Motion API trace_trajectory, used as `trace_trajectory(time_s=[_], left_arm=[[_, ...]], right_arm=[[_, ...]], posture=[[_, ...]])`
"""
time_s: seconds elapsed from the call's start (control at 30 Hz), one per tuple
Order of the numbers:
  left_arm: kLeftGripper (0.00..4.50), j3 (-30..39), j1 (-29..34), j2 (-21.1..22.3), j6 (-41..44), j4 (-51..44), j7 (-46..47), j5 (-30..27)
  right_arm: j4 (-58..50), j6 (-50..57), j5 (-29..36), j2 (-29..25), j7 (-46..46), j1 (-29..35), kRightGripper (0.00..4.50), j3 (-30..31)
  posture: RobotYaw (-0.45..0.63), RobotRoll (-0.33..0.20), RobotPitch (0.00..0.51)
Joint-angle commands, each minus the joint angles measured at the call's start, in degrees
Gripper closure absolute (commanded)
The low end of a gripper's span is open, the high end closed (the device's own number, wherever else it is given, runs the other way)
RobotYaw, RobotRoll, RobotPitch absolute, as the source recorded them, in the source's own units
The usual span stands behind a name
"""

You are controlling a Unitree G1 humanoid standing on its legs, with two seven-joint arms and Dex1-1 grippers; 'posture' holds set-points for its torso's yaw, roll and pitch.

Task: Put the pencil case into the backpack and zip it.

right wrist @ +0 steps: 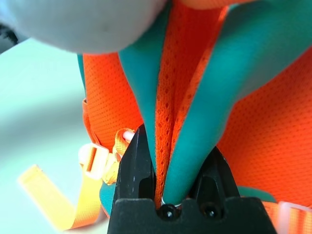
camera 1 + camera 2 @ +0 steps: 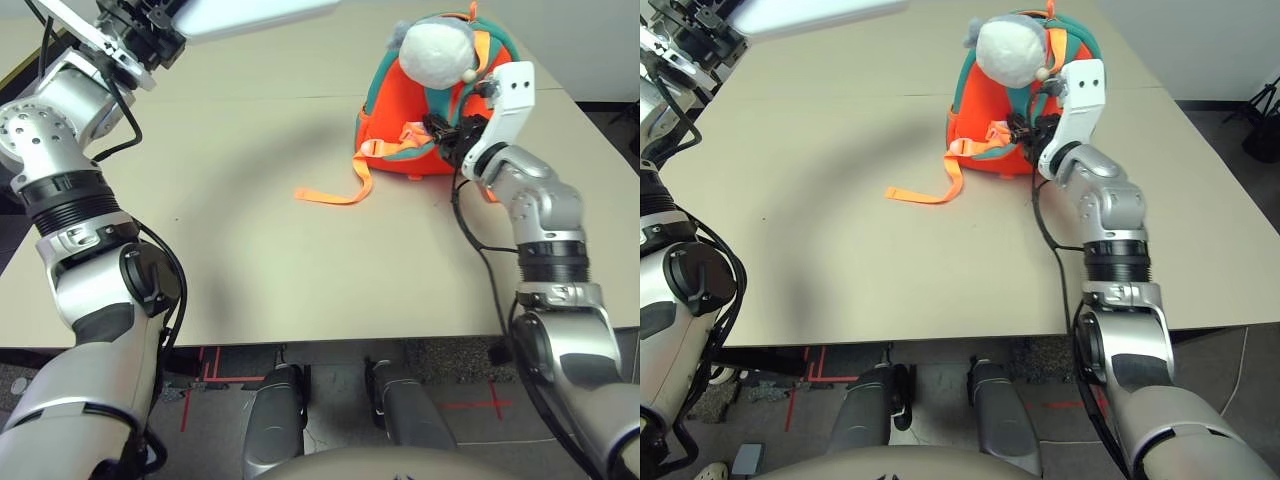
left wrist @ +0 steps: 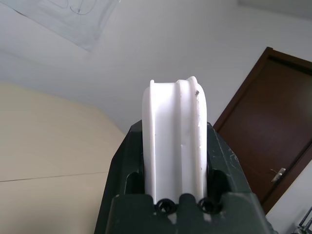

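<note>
Left pincer (image 3: 175,195) raised, clamping pencil case (image 3: 174,141); right pincer (image 1: 175,183) outstretched, pinching backpack (image 2: 400,110) strap.

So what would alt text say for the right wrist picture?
Close up, the robot's right hand is shut on a teal-edged fold of the orange backpack. A grey-white plush toy hangs above, and an orange strap trails over the pale table.

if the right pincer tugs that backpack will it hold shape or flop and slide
The backpack probably flops: its mesh strap folds where the right pincer pinches it. It looks small, so likely light enough to slide. The plush toy may swing.
</note>
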Motion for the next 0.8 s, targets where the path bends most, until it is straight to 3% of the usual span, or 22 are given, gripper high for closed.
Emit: trace_trajectory(time_s=[0.03, 0.4, 0.6, 0.8], left_arm=[[3.22, -0.76, -0.16, -0.23, -1.45, 0.50, -1.09, 0.00], [3.22, -2.08, -0.67, -0.32, -2.51, 3.21, -2.84, 0.62], [3.22, -2.73, -0.83, -0.29, -2.73, 4.09, -3.79, 1.01], [3.22, -4.26, -0.34, -0.33, -3.79, 4.16, -4.98, 1.91]], right_arm=[[-10.98, 6.75, 4.02, -1.70, -1.03, 0.92, 3.80, -2.42], [-26.19, 20.63, 9.91, -3.23, -5.66, 4.25, 3.80, -6.35], [-29.60, 23.75, 12.11, -1.54, -7.58, 6.72, 3.80, -6.29], [-29.29, 20.55, 10.83, -1.43, -6.50, 14.36, 3.80, -2.66]], posture=[[-0.18, 0.000, 0.130], [-0.20, 0.000, 0.134], [-0.21, 0.000, 0.135], [-0.21, 0.000, 0.131]])
